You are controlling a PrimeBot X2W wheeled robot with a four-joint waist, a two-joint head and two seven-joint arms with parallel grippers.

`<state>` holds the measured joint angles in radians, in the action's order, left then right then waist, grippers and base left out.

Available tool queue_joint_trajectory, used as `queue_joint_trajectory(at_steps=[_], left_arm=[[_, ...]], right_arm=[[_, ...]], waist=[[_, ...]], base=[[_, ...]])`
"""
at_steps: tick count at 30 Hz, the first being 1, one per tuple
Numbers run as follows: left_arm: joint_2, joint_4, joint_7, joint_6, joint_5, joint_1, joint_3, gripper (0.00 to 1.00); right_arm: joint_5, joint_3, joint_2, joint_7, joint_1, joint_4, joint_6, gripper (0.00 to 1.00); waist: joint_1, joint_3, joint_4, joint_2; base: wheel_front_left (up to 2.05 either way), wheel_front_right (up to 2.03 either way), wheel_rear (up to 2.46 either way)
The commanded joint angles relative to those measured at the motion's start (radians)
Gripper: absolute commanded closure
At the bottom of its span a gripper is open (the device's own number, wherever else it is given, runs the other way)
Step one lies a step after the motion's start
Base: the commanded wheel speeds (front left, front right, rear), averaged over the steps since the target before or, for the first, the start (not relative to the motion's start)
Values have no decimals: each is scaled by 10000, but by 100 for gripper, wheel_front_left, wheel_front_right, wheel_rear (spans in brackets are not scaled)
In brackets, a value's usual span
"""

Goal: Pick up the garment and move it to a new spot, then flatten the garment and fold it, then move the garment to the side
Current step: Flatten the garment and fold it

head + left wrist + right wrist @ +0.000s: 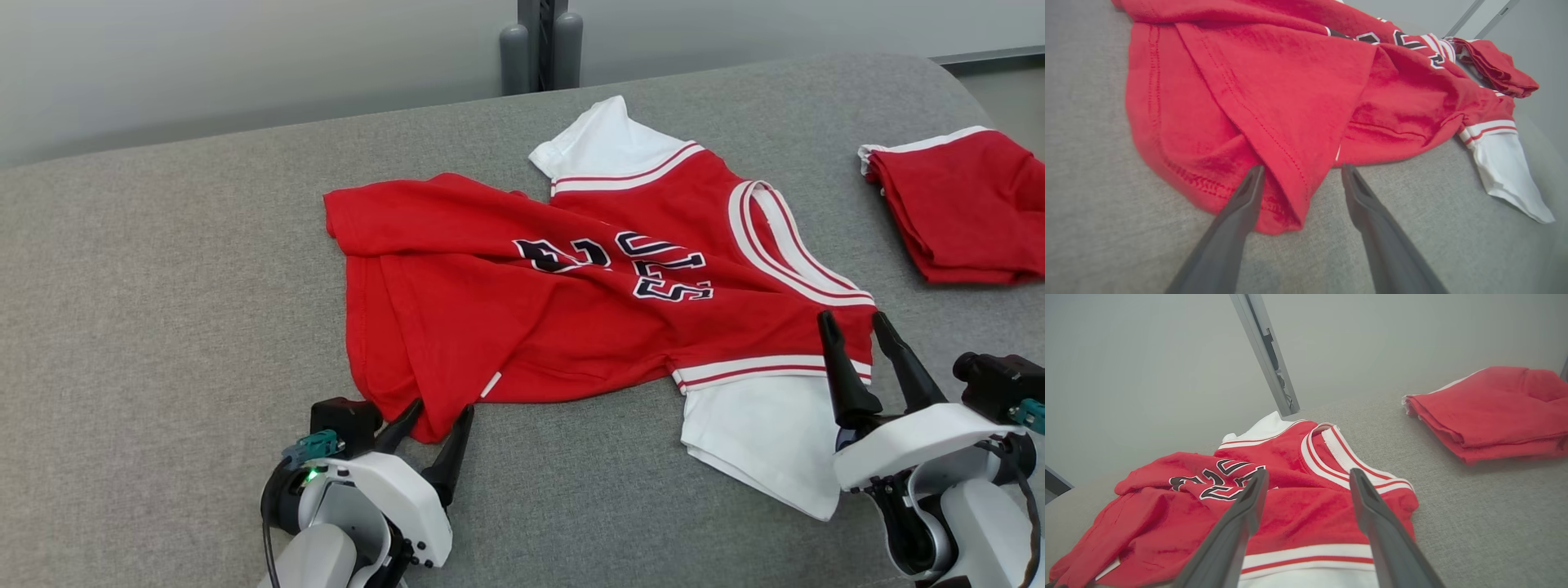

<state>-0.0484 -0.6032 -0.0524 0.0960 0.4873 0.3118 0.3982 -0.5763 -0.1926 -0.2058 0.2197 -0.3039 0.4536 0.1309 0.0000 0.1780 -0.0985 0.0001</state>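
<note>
Grey tabletop (163, 343), near edge: your left gripper (443, 406) and right gripper (852, 315) gape empty; closing may pinch doubled jersey (506, 318) layers.

Red jersey (506, 310), white sleeves, navy lettering; folded red garment (963, 208); grey surface (163, 327).

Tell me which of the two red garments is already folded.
The plain red garment at the far right, stacked in neat layers. The numbered jersey with white sleeves lies spread and rumpled in the middle.
</note>
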Motion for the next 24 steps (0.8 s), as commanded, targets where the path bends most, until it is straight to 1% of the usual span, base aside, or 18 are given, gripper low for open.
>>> queue_joint_trajectory(at_steps=[1,2,3,4,5,9,13,16,24], left_arm=[[-49,-29,63,75,109,135,28,13],[-49,-32,112,95,171,138,55,52],[-50,-39,141,105,233,140,61,69],[-55,-26,142,132,281,153,62,93],[-71,-7,120,145,313,165,54,100],[-218,102,-40,175,419,221,-61,100],[-363,406,-389,89,508,312,-287,100],[-612,849,-627,27,591,263,-516,100],[-1224,2060,-259,50,701,-191,-588,100]], right_arm=[[106,82,4,-45,55,-48,-3,0],[146,103,28,-60,57,-58,-4,0],[188,119,52,-89,60,-78,-3,0],[230,141,74,-95,65,-92,-3,0],[261,170,93,-116,77,-98,-3,0],[382,281,152,-149,149,-136,-3,0],[480,364,212,-200,236,-148,-3,0],[543,399,268,-236,274,-154,-3,0],[690,361,290,-362,468,-152,-3,0]], waist=[[0,-11,29,-1],[0,-20,45,-1],[0,-25,60,-1],[0,-30,75,-1],[0,-38,92,-1],[0,-95,161,-1],[0,-201,245,-1],[0,-373,364,-1],[0,-786,789,-1]], base=[[0,0,0],[0,0,0],[0,0,0],[0,0,0],[0,0,0],[0,0,0],[0,0,0],[0,0,0],[0,0,0]])
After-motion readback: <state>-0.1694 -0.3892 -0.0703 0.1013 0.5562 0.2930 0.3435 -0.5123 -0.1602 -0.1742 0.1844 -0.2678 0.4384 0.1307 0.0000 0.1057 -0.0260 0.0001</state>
